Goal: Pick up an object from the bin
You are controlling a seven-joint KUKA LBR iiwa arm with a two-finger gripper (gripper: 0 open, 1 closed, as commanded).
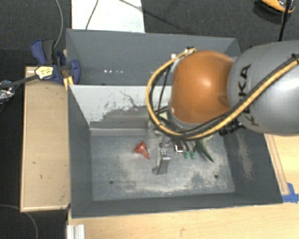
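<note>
The pincer (pixel 163 162) is hanging just beside a small red wedge-shaped piece (pixel 141 149). I cannot tell its gape. Centring over the piece first seems wise.

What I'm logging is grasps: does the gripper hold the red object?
No, the red object lies on the bin floor, left of the gripper.

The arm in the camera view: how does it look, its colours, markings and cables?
The arm is a thick, rounded silver-grey body with dark KUKA lettering on it. Its wrist wears a smooth orange dome cover. Yellow-and-black braided cables loop around that cover and run along the arm.
</note>
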